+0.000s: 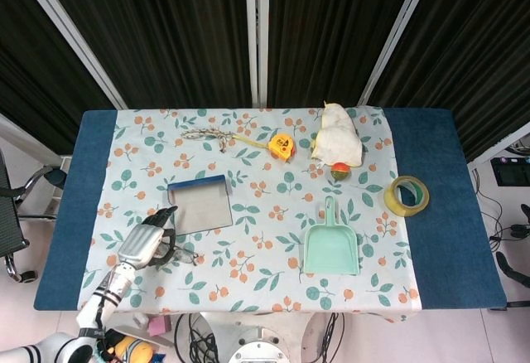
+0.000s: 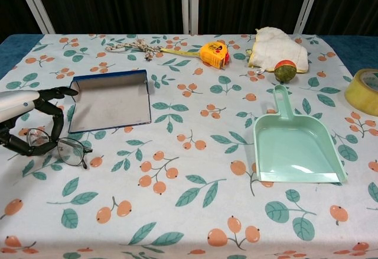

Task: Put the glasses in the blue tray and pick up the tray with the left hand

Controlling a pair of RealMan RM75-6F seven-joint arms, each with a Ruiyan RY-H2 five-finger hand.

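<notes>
The wire-rimmed glasses hang low over the floral tablecloth at the front left, just below the blue tray's near-left corner. My left hand holds them, its dark fingers curled around the left lens and frame. In the head view, the left hand is just in front of the blue tray, with the glasses sticking out to its right. The blue tray is shallow, with a grey floor, and has nothing in it. My right hand does not show in either view.
A mint dustpan lies right of centre. A yellow tape roll sits at the right edge. Along the back are a rope, a yellow tape measure, a white cloth and a small ball.
</notes>
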